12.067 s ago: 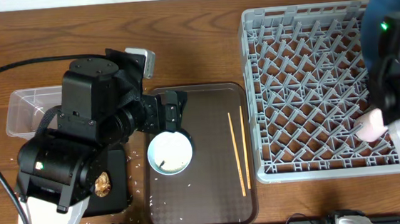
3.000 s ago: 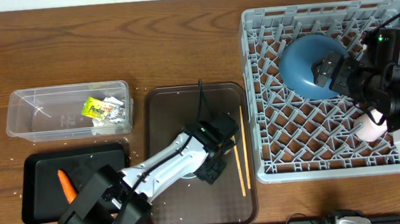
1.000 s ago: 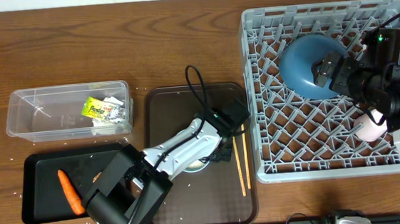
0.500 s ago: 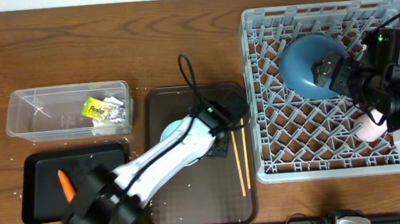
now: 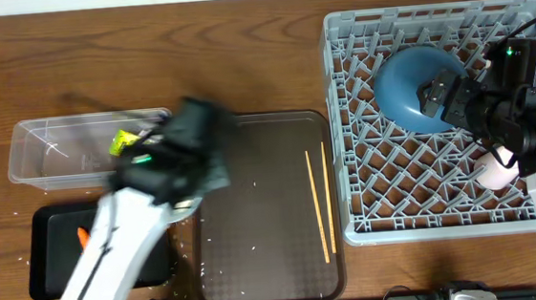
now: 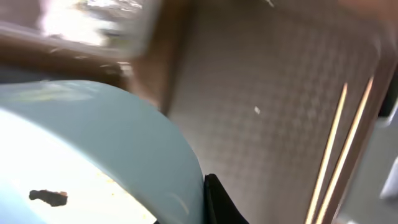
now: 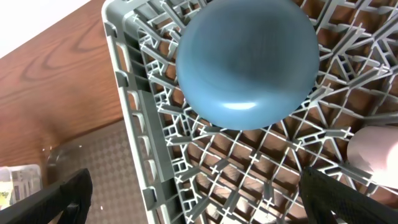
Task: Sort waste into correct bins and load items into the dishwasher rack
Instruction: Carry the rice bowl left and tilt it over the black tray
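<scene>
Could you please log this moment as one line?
left gripper: shut on white bowl | right gripper: open over round blue bowl in grey plastic rack | two wooden chopsticks: on brown tray

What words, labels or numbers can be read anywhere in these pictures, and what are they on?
Yellow-green wrapper in the clear tub: it carries print, but it is too small and blurred to read.
Blue bowl, dishwasher rack, white bowl: no writing shows.
Nothing in these views can be read.
</scene>
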You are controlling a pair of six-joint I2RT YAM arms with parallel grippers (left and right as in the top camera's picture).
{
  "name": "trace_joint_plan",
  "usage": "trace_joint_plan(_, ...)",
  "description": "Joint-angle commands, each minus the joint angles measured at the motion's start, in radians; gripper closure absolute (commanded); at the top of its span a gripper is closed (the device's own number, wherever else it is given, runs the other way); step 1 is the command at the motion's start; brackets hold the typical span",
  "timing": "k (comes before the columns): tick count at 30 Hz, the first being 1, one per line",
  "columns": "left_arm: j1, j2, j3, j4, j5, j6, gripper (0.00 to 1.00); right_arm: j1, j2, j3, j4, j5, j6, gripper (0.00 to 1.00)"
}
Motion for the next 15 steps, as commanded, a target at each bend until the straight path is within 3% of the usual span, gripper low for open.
trace_joint_plan(1,0.181,-0.076,0.016,-0.029,0.119,0.087,0.94,-0.002,-0.011,0.008,-0.001,-0.002,0.012,0.01)
trace_joint_plan(8,0.583,-0.123,-0.060,-0.041,0.369,0.275,0.94,-0.002,-0.011,0.008,-0.001,-0.001,0.012,0.01)
trace_joint_plan(15,0.921,-0.122,-0.228,0.054,0.711,0.488,0.94,-0.002,-0.011,0.008,-0.001,-0.001,0.011,0.01)
